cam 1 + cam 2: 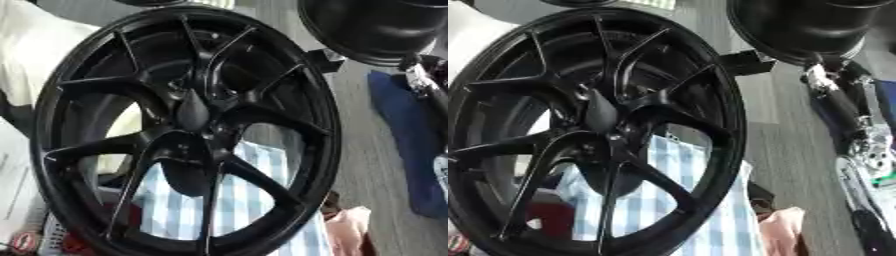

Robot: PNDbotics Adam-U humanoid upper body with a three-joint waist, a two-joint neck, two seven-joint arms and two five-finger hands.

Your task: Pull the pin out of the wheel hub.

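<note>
Looming close, black wheel hub (194,131), dark teardrop shape (192,111) at centre; fingers' state unclear.

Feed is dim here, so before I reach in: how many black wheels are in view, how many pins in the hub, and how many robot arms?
Black wheels: 2, the big spoked wheel in front and a second wheel at the upper right.
Pins: 1, a dark pin at the hub.
Robot arms: 1, the right arm at the right edge; its hand is in view.
Total: 4
</note>
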